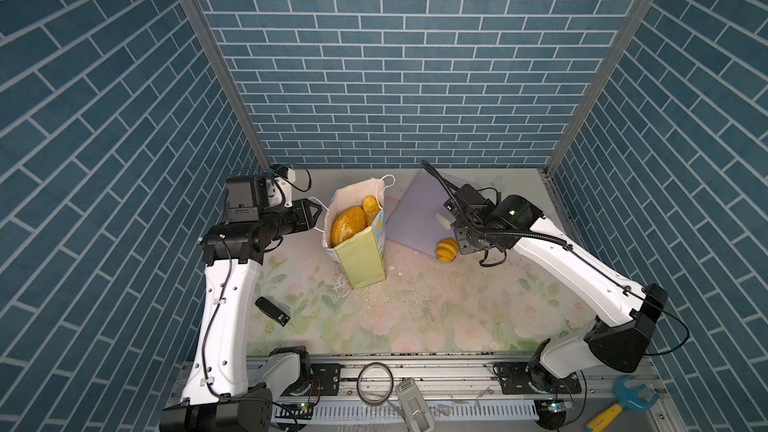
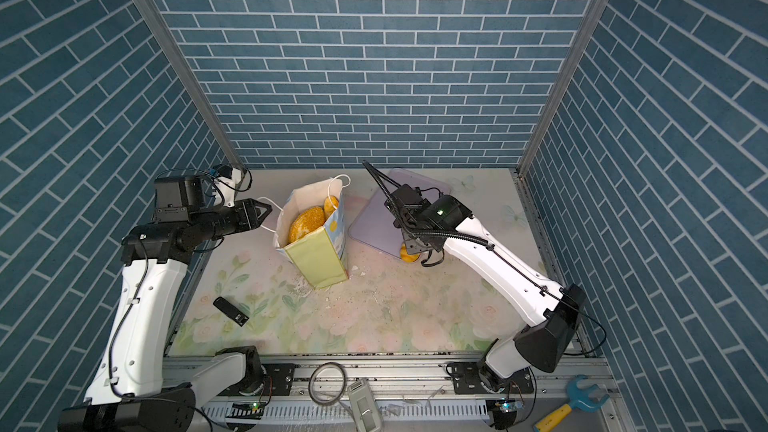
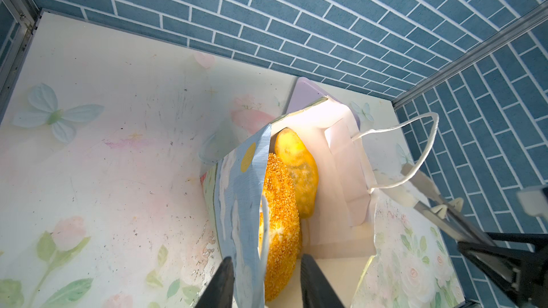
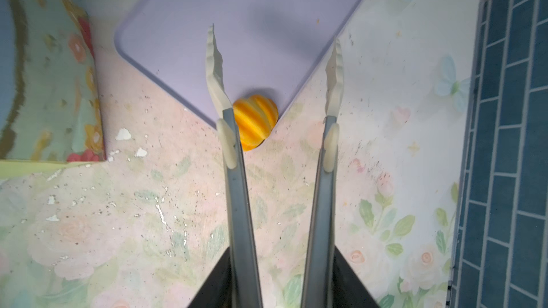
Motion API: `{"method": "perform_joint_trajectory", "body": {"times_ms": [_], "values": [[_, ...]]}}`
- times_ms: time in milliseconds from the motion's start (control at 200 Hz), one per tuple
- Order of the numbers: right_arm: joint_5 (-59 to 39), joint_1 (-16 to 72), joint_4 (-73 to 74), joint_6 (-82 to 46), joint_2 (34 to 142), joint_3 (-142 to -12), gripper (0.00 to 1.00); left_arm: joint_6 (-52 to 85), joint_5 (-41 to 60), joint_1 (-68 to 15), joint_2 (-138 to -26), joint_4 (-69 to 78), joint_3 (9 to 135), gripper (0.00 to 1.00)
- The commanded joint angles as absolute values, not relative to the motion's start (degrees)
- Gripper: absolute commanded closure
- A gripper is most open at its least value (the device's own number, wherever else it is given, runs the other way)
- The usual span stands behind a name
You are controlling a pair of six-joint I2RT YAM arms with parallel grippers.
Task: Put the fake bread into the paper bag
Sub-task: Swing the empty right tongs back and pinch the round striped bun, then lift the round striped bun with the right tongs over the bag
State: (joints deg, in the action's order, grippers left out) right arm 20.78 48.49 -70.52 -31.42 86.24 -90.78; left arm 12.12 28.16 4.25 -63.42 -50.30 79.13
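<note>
A: The right gripper (image 4: pixel 281 280) clamps the tongs (image 4: pixel 238 202), tips apart — ridged roll (image 4: pixel 256 122) at the tray (image 4: pixel 237 10) corner.
B: The left gripper (image 3: pixel 266 259) is parted at the handle of the paper bag (image 3: pixel 237 197) — seeded loaf (image 3: pixel 281 197) inside.

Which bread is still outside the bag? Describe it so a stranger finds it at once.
Find the flat lavender rectangular tray right of the tall yellow-green paper bag. At the tray's near corner sits a small, round, glossy orange roll; unlike the loaves in the bag, it has yellow ridged stripes.
</note>
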Motion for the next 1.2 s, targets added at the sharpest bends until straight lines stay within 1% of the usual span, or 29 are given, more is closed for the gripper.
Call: {"method": "perform_joint_trajectory", "body": {"times_ms": [0, 235, 530, 740, 935, 1115, 1195], "values": [[17.2, 47.5, -65.5, -35.3, 86.6, -88.3, 0.53, 11.8, 28.2, 4.6, -63.2, -50.9, 79.7, 0.61], [12.5, 46.0, -59.9, -34.5, 90.1, -84.0, 0.52, 11.9, 28.0, 4.6, -63.3, -51.3, 79.6, 0.60], [11.6, 44.6, -59.0, -34.6, 94.1, -82.1, 0.53, 11.5, 27.3, 4.6, -63.7, -51.5, 80.0, 0.60], [11.4, 44.4, -59.1, -35.9, 94.2, -80.2, 0.54, 11.0, 27.0, 4.6, -63.9, -51.9, 80.6, 0.61], [8.9, 44.3, -56.5, -35.9, 94.4, -79.5, 0.62, 10.9, 26.5, 4.6, -64.0, -51.8, 80.5, 0.60], [11.0, 44.5, -58.7, -34.9, 93.5, -82.7, 0.67, 11.6, 26.3, 4.6, -63.8, -51.4, 80.6, 0.60], [12.5, 44.5, -60.1, -34.3, 92.4, -84.6, 0.67, 11.9, 26.3, 4.6, -63.7, -51.3, 80.8, 0.60]]}}
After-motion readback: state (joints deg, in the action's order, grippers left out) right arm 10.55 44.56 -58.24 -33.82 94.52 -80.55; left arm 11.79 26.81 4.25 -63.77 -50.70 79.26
